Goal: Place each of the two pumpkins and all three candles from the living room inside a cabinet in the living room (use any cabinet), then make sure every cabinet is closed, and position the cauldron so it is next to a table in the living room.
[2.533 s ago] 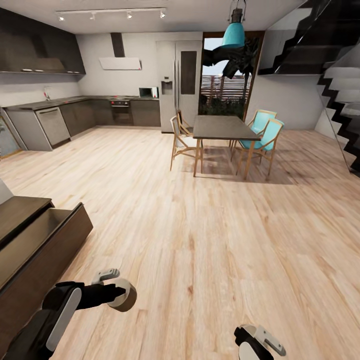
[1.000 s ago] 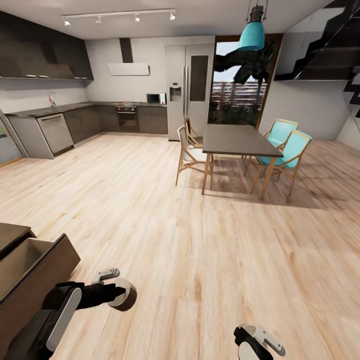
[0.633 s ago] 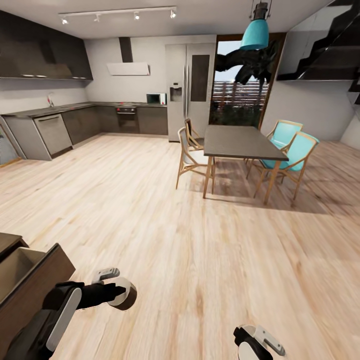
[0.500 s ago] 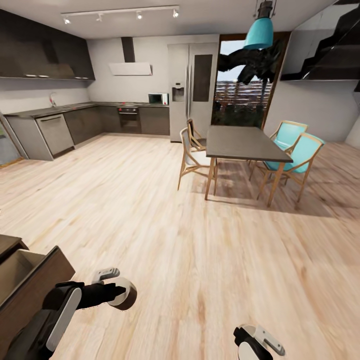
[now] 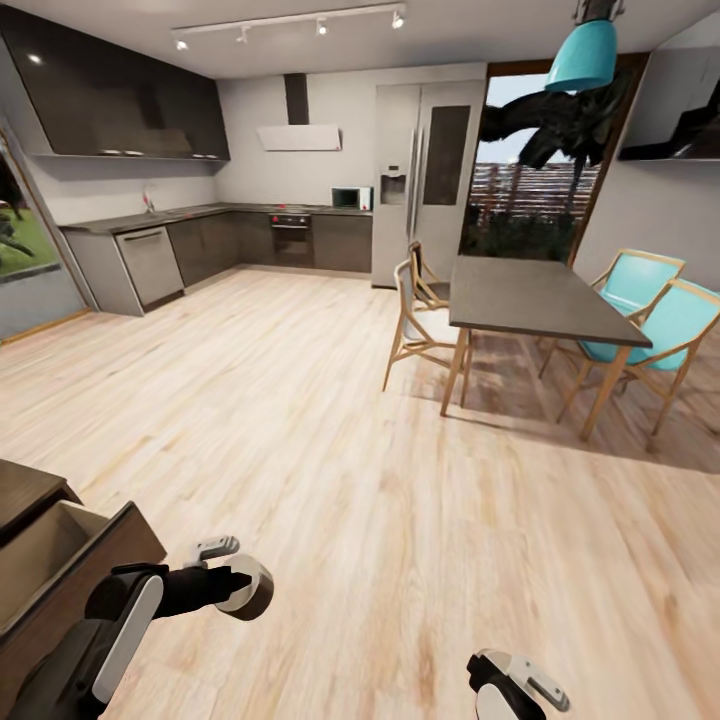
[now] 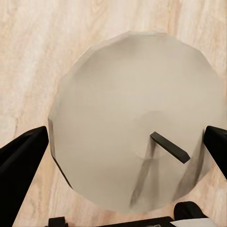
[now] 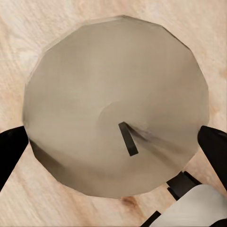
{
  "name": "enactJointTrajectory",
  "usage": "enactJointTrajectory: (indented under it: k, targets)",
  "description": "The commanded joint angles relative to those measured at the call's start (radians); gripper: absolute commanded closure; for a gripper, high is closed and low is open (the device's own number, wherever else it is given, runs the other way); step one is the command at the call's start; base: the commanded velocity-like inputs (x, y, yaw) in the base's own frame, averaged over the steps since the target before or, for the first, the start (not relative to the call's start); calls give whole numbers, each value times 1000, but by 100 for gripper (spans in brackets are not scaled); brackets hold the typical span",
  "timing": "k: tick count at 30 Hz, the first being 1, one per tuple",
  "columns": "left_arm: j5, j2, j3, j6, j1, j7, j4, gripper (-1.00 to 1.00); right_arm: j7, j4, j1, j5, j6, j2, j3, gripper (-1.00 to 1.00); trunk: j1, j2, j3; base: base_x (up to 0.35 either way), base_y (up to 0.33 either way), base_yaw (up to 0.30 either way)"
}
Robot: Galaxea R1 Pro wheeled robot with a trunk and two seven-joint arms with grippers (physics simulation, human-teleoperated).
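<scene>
Candles sit in both my claws, the left gripper (image 6: 127,142) clamped on one candle (image 6: 135,118), the right gripper (image 7: 113,142) on another candle (image 7: 116,109), with what looks like the cabinet (image 5: 60,560) open beside my left arm.

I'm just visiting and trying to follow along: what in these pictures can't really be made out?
- Cabinet, head view: cut off by the left edge; the open drawer's inside is mostly hidden by its front.
- Left candle: in the head view its top is hidden by the left gripper.
- Right candle: its sides are unseen in the wrist view.
- Right gripper, head view: cut off by the bottom edge.
</scene>
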Motion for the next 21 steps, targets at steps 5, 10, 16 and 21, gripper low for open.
enactJointTrajectory:
  k: [5,10,16,21]
  targets:
    - [4,0,0,-1,0,0,0,100,0,0,0,2,0,0,1,100,0,0,0,303,-171,271]
    - [4,0,0,0,0,0,0,100,-1,0,0,2,1,1,2,100,0,0,0,269,-233,283]
    - [4,-1,0,-1,0,0,0,100,-1,0,0,2,1,1,3,100,0,0,0,274,-116,292]
    - [3,0,-36,-1,0,0,0,100,-2,0,0,2,1,2,3,100,0,0,0,261,-167,292]
